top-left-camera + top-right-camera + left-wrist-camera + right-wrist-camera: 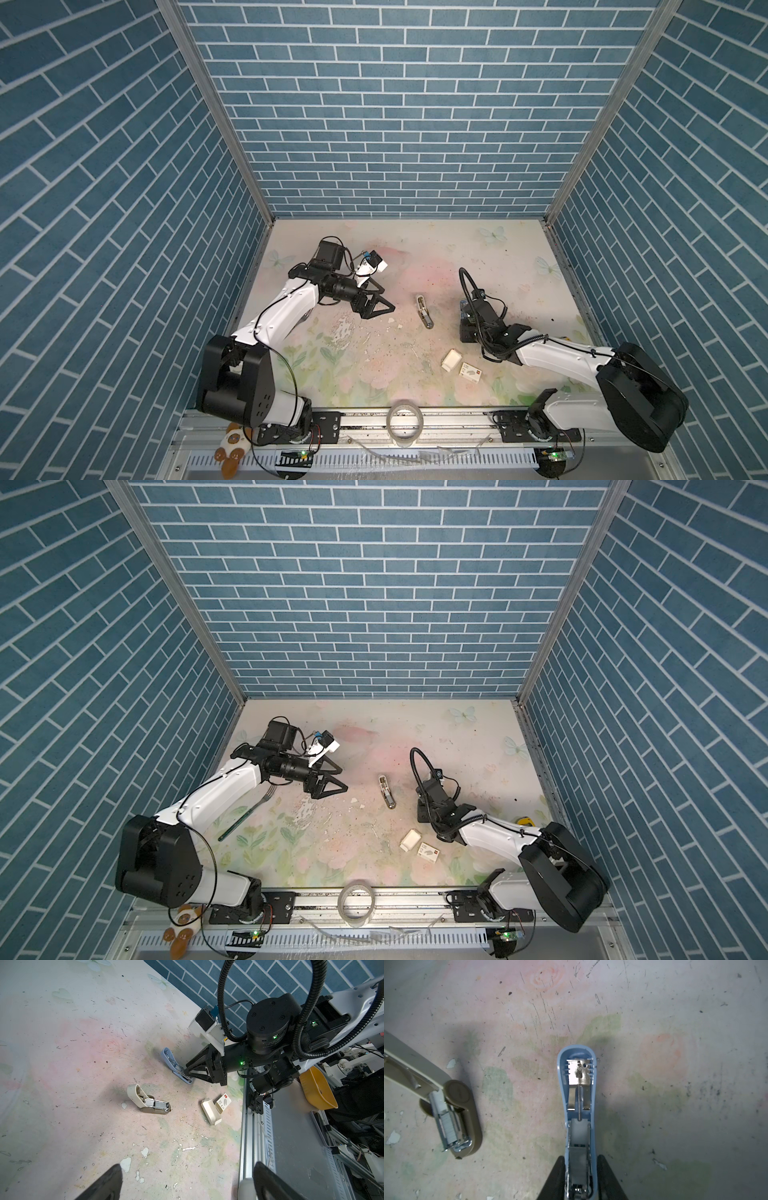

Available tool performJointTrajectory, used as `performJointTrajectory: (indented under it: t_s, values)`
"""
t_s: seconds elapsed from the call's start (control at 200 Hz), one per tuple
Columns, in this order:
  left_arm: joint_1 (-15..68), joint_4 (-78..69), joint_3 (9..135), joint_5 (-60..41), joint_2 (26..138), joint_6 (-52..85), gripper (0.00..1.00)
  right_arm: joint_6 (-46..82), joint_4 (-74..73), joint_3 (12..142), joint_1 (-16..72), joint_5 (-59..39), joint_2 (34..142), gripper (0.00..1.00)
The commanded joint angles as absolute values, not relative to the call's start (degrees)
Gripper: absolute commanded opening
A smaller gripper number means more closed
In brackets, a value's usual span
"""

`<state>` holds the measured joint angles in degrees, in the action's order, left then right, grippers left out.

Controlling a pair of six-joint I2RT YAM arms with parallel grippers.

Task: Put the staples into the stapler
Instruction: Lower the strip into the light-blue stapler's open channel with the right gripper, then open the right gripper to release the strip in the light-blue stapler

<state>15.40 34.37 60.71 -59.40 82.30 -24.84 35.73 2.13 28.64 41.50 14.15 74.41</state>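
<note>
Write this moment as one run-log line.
left pincer open, empty | right pincer flanking open light-blue plastic stapler | white cardboard staple box on table

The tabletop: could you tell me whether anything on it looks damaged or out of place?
Its floral covering is chipped in white patches near the middle, and a fork lies by the left arm.

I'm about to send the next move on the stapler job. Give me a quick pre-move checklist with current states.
1. Blue stapler lid open: ok.
2. Right gripper clamped on it: cannot tell; its fingers flank one end.
3. Left gripper open and empty: ok.
4. Tray out of its box: ok, they lie side by side.
5. Staples in tray: cannot tell.
6. Beige stapler loaded: ok, staples show in its open channel.
</note>
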Motion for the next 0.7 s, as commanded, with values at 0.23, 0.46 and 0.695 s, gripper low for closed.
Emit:
performJointTrajectory:
  t_s: [0.23, 0.46, 0.695]
  values:
    - [15.6, 34.5, 60.1, -59.5, 82.3, -25.3, 0.99, 35.8, 10.2, 35.4, 39.6, 16.6, 74.1, 0.32]
    - [15.6, 34.6, 60.2, -59.3, 82.3, -25.5, 0.99, 35.3, 9.7, 37.3, 37.1, 14.6, 78.5, 0.32]
    - [15.6, 34.6, 60.2, -59.3, 82.5, -25.4, 0.99, 34.6, 9.9, 38.1, 35.6, 13.1, 80.2, 0.32]
